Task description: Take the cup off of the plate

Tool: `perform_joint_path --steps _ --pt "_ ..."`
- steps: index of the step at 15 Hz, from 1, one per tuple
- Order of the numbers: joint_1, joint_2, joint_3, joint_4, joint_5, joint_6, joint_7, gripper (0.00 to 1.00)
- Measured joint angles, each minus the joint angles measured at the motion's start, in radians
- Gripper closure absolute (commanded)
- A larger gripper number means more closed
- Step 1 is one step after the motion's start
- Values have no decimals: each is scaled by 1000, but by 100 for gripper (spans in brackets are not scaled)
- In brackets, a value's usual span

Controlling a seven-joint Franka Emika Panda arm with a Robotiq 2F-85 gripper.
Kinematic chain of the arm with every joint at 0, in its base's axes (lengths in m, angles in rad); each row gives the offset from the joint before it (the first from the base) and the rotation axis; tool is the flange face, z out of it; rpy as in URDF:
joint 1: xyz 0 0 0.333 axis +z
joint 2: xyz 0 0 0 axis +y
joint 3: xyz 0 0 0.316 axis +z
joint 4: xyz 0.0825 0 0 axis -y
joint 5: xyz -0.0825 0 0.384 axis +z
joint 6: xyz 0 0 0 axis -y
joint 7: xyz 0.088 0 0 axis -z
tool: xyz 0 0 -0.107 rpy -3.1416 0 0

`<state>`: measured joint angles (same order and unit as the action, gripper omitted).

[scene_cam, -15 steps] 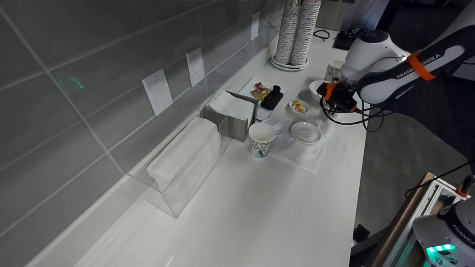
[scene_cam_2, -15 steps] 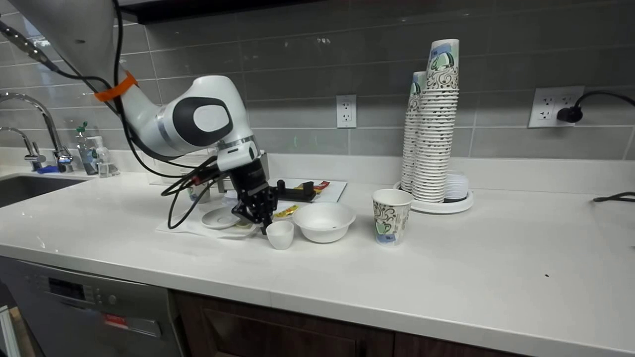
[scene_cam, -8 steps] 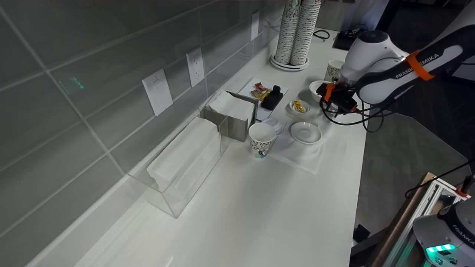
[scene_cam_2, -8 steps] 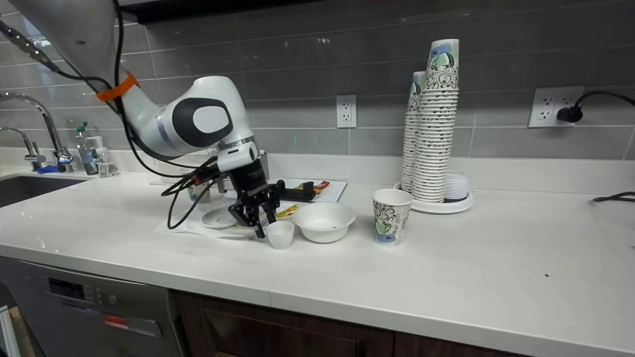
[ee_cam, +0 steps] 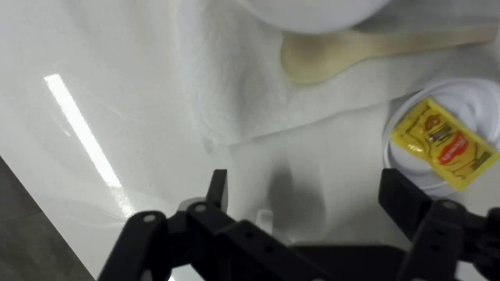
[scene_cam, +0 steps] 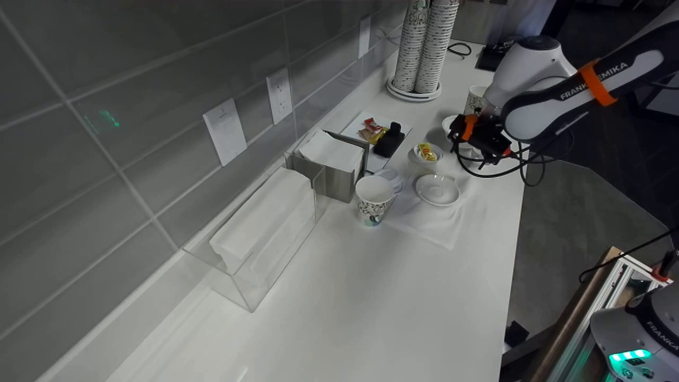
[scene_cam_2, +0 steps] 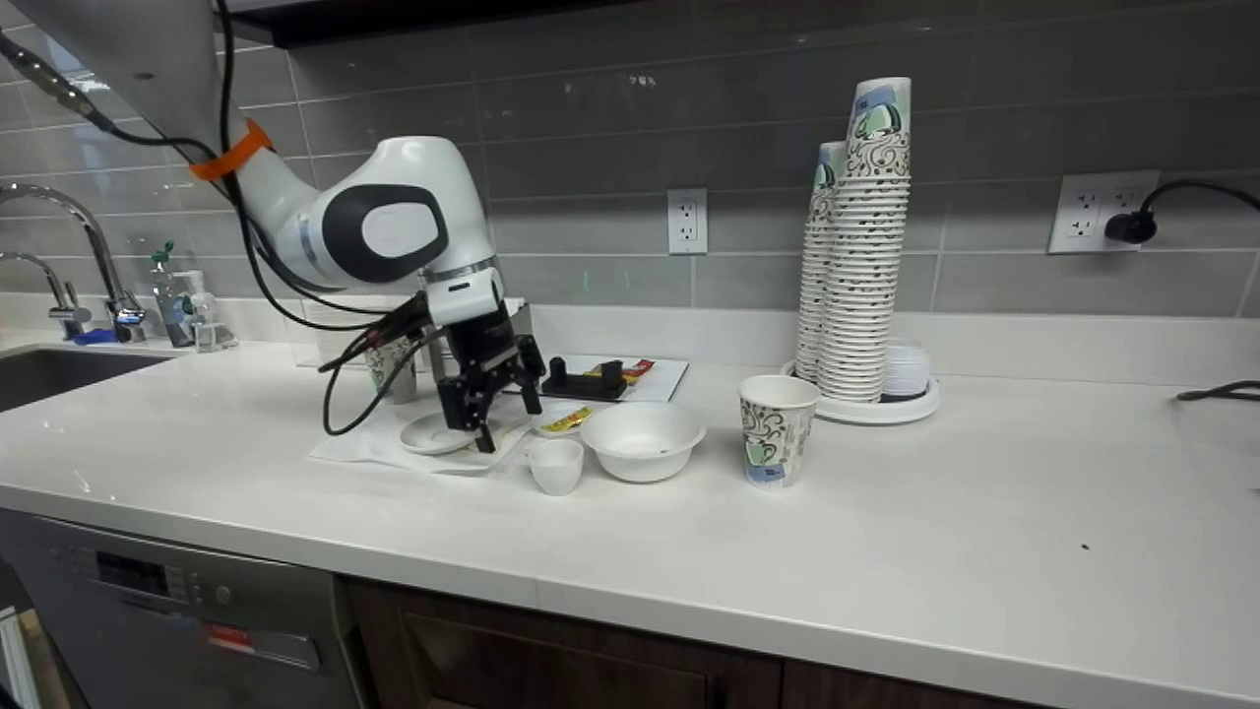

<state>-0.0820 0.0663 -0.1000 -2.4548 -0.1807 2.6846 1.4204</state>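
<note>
Arm (scene_cam: 573, 100): "FRANK" and "EMIKA", orange band (scene_cam: 598, 83) between. Green-lit base (scene_cam: 639, 331): "FRANKA". Yellow packet (ee_cam: 445, 144), red sticker (scene_cam_2: 228, 637) on dishwasher (scene_cam_2: 143, 645): lettering too blurred.

In an exterior view, left of the pincer (scene_cam_2: 509, 423): saucer (scene_cam_2: 433, 436) on napkin (scene_cam_2: 366, 450). Lower right of it: cup (scene_cam_2: 557, 467) on counter (scene_cam_2: 886, 532), apart from saucer. Farther right: bowl (scene_cam_2: 643, 448), then paper cup (scene_cam_2: 776, 435).

- The countertop (scene_cam_2: 945, 571) is glossy and white.
- The small white cup (scene_cam_2: 556, 469) stands upright, just beside a wider bowl (scene_cam_2: 642, 464).
- A patterned paper cup (scene_cam_2: 776, 433) stands near the bowl.
- A second paper cup (scene_cam: 372, 207) stands near a grey metal napkin holder (scene_cam: 338, 184).
- A clear napkin holder (scene_cam: 225, 284) sits next to the metal one.
- A white napkin (scene_cam_2: 366, 449) lies flat.
- A round tray (scene_cam_2: 879, 414) rests toward the back.
</note>
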Motion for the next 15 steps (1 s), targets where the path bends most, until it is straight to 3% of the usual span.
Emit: perform_joint_path --steps 5,15 --pt "19 -157 35 -2 109 -172 -319 0" --pt "16 -490 34 71 121 -660 -936 0"
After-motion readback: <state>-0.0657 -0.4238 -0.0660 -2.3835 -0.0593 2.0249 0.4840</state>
